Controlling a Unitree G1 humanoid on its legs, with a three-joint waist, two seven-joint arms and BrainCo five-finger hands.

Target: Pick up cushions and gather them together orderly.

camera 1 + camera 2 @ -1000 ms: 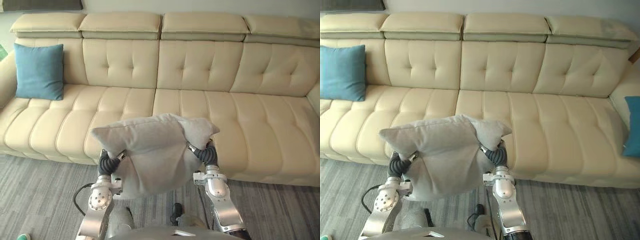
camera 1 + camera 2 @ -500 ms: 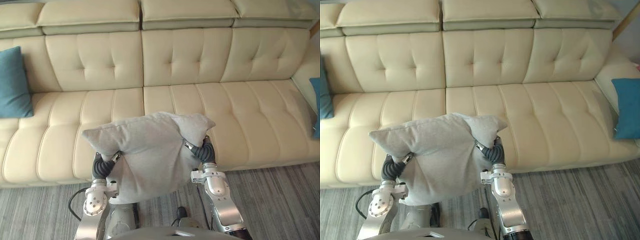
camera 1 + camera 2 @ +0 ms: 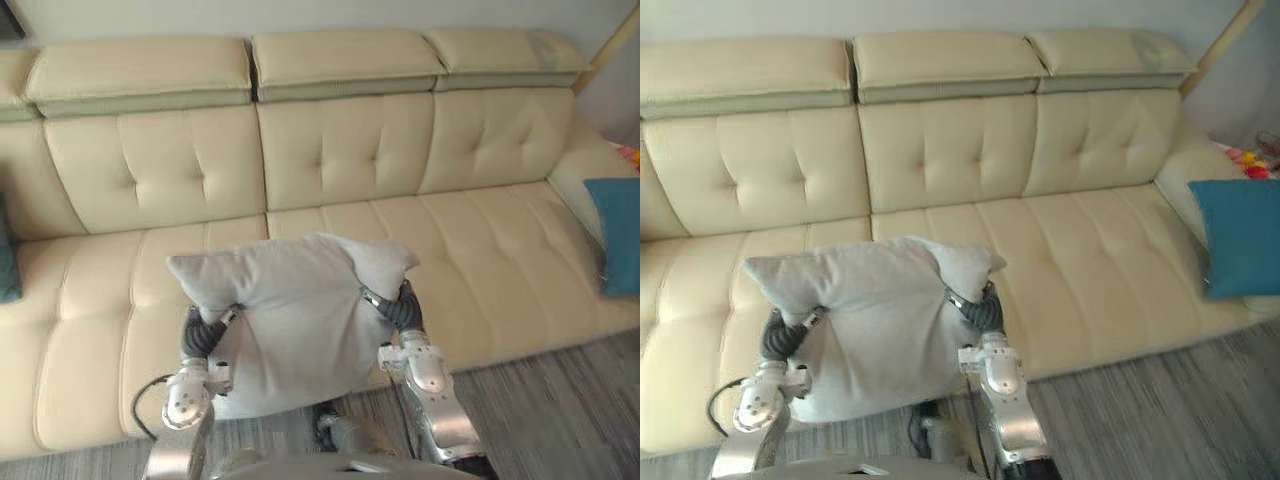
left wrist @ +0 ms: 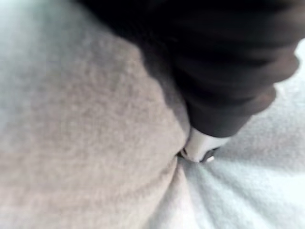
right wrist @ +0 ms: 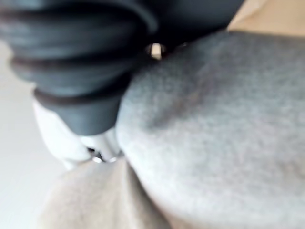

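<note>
Grey cushion (image 3: 290,310): held up in front of the cream sofa's (image 3: 340,160) front edge. It is pressed between the left hand (image 3: 203,335) on one side and the right hand (image 3: 398,308) on the other. Both hands are sunk into the fabric, so spread or curled cannot be told. Blue cushion (image 3: 1240,235): at the sofa's right end, well apart.

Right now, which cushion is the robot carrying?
The grey cushion, pressed between its left hand and right hand in front of the sofa. The blue cushion rests untouched at the sofa's right end.
</note>
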